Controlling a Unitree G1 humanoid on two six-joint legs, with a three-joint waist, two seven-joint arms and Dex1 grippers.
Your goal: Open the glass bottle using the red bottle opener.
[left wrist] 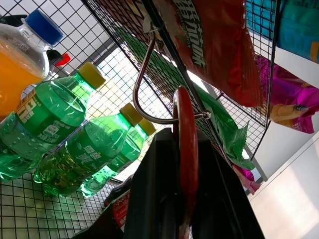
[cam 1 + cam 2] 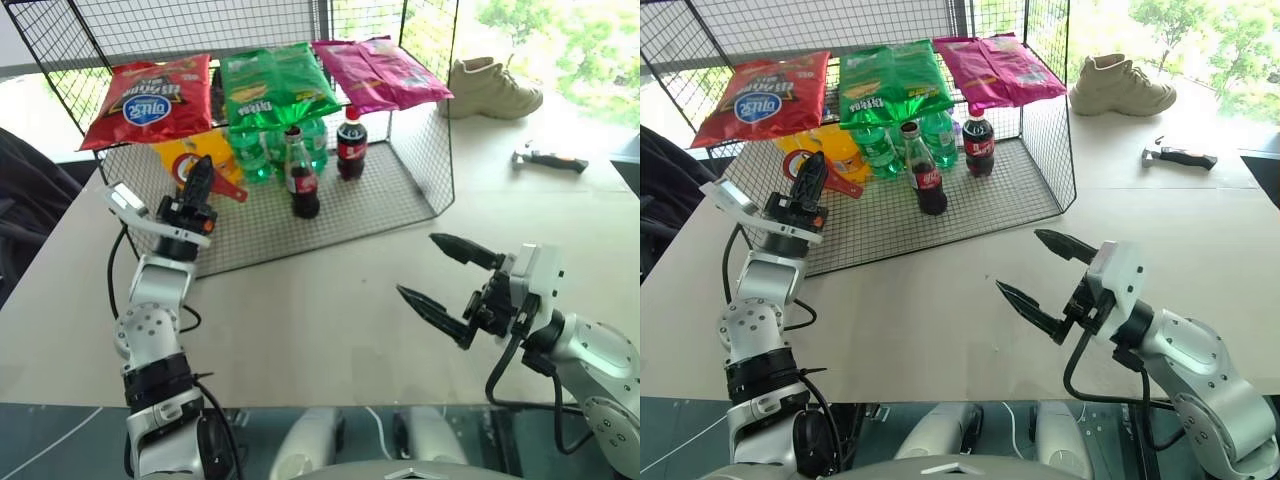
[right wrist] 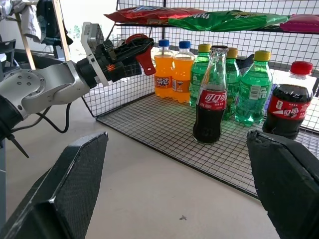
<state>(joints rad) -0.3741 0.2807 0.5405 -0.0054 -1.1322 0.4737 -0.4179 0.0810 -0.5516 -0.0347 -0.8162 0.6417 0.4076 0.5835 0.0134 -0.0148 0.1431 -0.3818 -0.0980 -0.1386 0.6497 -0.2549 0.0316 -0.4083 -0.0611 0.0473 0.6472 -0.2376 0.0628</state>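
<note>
From the head views, the left tool [image 2: 197, 183] is raised at the front left corner of a wire rack [image 2: 400, 205] on the counter [image 2: 330, 300], its fingers clamped on the red bottle opener [image 2: 222, 183], whose handle sticks out toward the bottles. The glass bottle [image 2: 301, 174] stands upright on the rack's wire floor, in front of green bottles [image 2: 256, 152] and just left of a plastic cola bottle [image 2: 351, 143]. Chip bags [image 2: 155, 98] lie on the rack's upper shelf. The right tool [image 2: 447, 280] hovers above the bare counter, well apart from the rack, its two fingers spread wide and holding nothing. A shoe [image 2: 495, 88] and a hammer [image 2: 548, 159] lie at the far right of the counter.

In the left wrist view, the opener [image 1: 185, 149] sits edge-on between the two fingers, with a metal hook [image 1: 149, 84] through its top. Green bottles [image 1: 60, 129] and an orange bottle [image 1: 20, 64] stand beyond.

In the right wrist view, the wide-spread fingers [image 3: 65, 194] frame the glass bottle [image 3: 211, 97], which stands on the rack floor; the left tool [image 3: 130, 51] holds the opener [image 3: 142, 52] near the orange bottles [image 3: 172, 72].
</note>
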